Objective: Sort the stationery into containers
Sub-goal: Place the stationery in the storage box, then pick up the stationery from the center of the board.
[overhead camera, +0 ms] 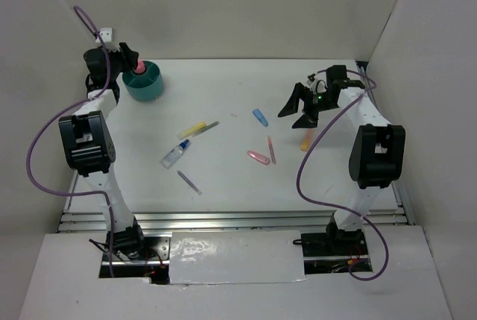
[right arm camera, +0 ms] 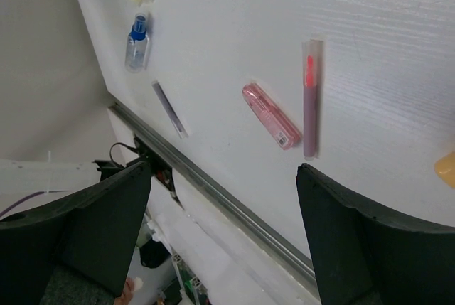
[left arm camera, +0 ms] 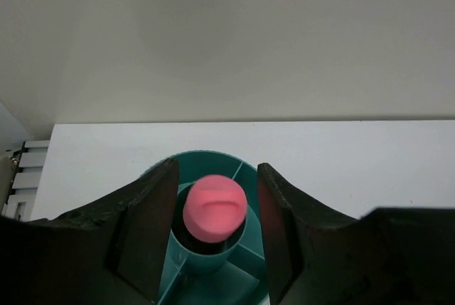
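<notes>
The pink marker [left arm camera: 215, 207] is seen upright in the tub's [left arm camera: 206, 159] centre, untouched between the left gripper's [left arm camera: 217, 177] parted jaws; the right gripper's [overhead camera: 297, 113] jaws are spread wide, empty.

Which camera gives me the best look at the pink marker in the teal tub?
Left wrist: the pink marker stands close up in the centre cell of the teal tub. Top external shows it tiny; right wrist misses it.

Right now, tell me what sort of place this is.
Probably a robot lab test cell: a white table boxed in by blank white walls, two arms bolted at its edge, strewn stationery and a teal tub.
</notes>
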You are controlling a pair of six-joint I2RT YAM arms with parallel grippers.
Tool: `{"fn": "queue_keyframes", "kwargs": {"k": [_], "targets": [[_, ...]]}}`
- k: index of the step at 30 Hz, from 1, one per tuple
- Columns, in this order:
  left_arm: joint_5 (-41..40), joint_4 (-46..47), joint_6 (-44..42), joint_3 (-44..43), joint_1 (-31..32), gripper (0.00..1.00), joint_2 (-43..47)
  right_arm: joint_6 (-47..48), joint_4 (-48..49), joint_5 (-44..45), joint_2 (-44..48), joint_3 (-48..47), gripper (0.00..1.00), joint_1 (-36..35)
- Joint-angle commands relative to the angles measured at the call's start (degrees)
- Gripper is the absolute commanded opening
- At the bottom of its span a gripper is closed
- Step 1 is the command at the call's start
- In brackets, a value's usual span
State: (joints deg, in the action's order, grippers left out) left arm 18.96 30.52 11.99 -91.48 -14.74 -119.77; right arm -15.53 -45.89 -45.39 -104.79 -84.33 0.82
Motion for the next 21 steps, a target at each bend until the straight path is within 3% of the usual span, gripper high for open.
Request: {"fn": "queue_keyframes", "kwargs": {"k": [1, 3, 4, 5, 6, 7, 8, 10, 16, 21], "targets": [[5.1, -1.4, -1.79, -1.67, 0.24, 0.59, 5.67, 1.02, -1.75, 0.82, 2.31, -2.06, 0.89, -0.47], [11.16, -11.05, -5.81, -7.28, 1.2, 0.55, 8.22, 1.55, -2.36, 1.96, 3.62, -2.15, 0.89, -0.47], [13.36, -24.32, -8.36, -9.31, 1.82, 0.53, 8.84, 2.16, -2.62, 2.4, 3.89, -2.06, 0.89, -0.47], [16.17, -33.25, -16.56, -11.59, 3.48, 0.5, 9.46, 2.43, -3.06, 2.93, 4.24, -1.97, 0.89, -0.47], [16.63, -39.51, -21.08, -14.31, 4.62, 0.49, 10.94, 2.87, -3.94, 3.98, 4.59, -1.8, 0.89, -0.47], [16.11, -52.63, -25.31, -14.95, 5.85, 0.49, 11.74, 3.57, -4.38, 4.42, 5.12, -1.71, 0.89, -0.47], [13.93, -58.5, -32.92, -14.69, 8.56, 0.49, 12.62, 3.84, -4.65, 4.78, 5.39, -1.1, 0.89, -0.47], [10.85, -70.62, -37.81, -12.24, 12.87, 0.49, 15.08, 4.89, -5.35, 5.66, 6.26, -0.66, 0.89, -0.47], [2.76, -85.78, -44.33, -0.29, 22.2, 0.51, 16.41, 5.95, -6.14, 5.66, 7.76, 1.8, 0.89, -0.47], [-2.77, -92.57, -42.85, -2.47, 26.95, 0.51, 10.09, 6.3, -5.7, 5.75, 8.99, 3.21, 0.89, -0.47]]}}
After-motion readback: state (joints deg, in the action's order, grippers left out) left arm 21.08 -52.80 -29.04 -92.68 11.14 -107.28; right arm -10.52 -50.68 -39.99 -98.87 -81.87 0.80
